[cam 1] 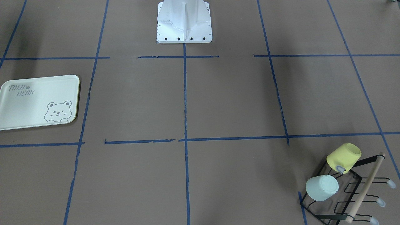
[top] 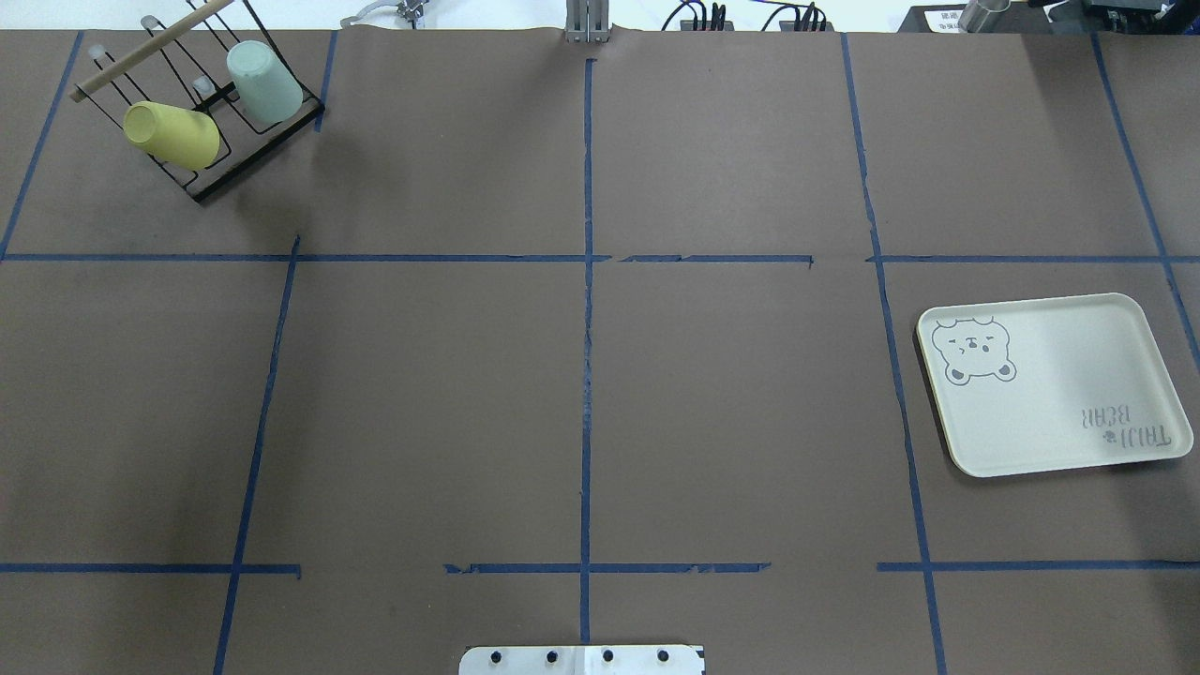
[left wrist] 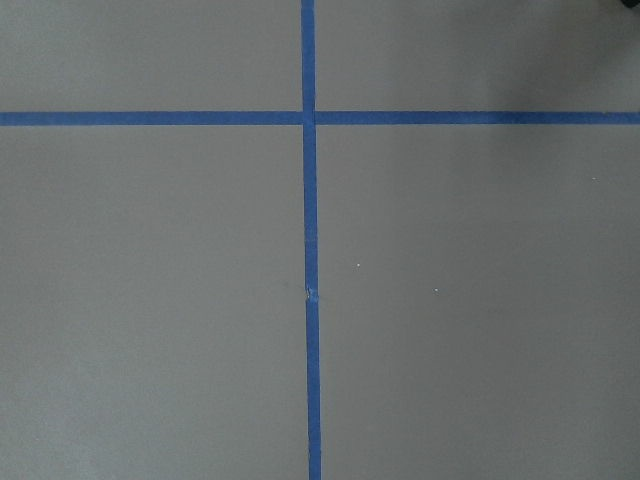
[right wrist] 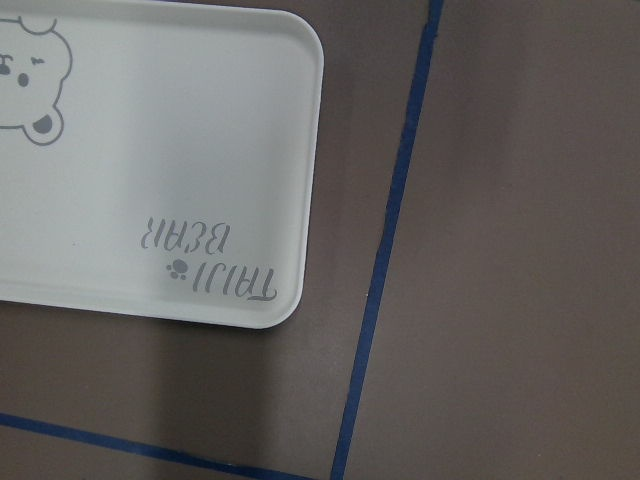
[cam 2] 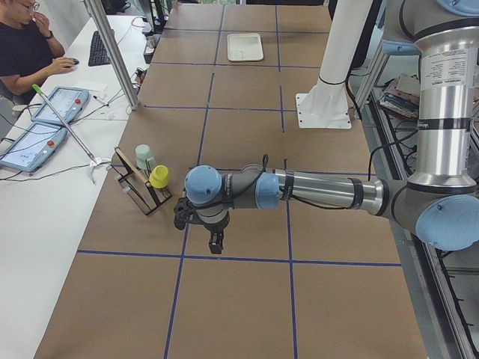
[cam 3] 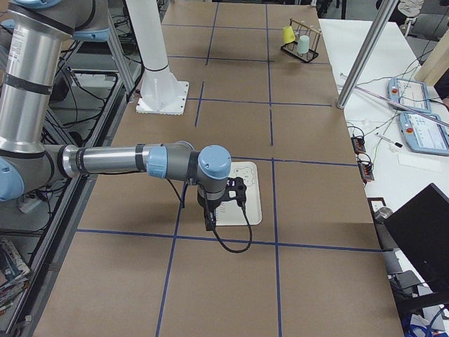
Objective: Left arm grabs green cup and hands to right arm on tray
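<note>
From the front-facing view, the green cup (cam 1: 322, 187) sat tilted, bottom up, on a black wire rack (cam 1: 350, 200) at the table's (cam 1: 234, 100) near right corner, just beside a yellow cup (cam 1: 343, 157) on the same rack. The tray (cam 1: 18, 106) lay flat at the far left edge, well apart from both cups.

The overhead view showed the same layout mirrored: rack and cups in the far left corner, tray on the right.

In the exterior left view, the left arm (cam 2: 322, 192) reached out over the table with the left pincer (cam 2: 215, 243) pointing down, near the rack but apart from the cups. How far it was parted I could not tell.

In the exterior right view, the right arm (cam 3: 112, 160) held the right pincer (cam 3: 210, 223) above the tray's edge, its opening likewise unclear.

The left wrist camera saw only bare table crossed by blue tape (left wrist: 310, 300). The right wrist camera looked down on a tray corner with the "TAIJI BEAR" lettering.
</note>
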`<state>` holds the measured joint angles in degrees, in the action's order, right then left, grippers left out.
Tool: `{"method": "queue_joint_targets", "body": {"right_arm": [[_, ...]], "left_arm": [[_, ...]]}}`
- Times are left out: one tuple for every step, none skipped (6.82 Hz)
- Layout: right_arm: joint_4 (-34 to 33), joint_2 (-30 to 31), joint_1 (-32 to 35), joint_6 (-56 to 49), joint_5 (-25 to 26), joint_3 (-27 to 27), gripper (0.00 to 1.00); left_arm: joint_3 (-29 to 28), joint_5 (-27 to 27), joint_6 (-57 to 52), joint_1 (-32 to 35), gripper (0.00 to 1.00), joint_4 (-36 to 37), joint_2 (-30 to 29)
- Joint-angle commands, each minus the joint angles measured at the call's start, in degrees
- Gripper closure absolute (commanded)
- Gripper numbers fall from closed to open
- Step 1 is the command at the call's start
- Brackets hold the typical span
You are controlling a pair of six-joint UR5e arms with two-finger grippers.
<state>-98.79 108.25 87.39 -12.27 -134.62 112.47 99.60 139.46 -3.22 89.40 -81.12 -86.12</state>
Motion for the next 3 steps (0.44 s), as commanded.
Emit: {"method": "queue_joint_targets", "body": {"right_arm": [[4.20,0.39,-0.03,0.05,-0.03,-2.50,0.00],[4.31,0.21,-0.03,-0.04,0.06,-2.52,0.00],[4.40,-0.23,-0.03,-0.13,0.32,-2.35,0.00]], "left_arm": [[2.07,-3.02,-0.82,-1.06,0.00,-1.22,0.94],[1.83,-3.31,-0.91,-1.16,0.00,-1.32,1.56],[1.65,-3.32,-0.91,-1.16,0.00,-1.32,1.57]]}}
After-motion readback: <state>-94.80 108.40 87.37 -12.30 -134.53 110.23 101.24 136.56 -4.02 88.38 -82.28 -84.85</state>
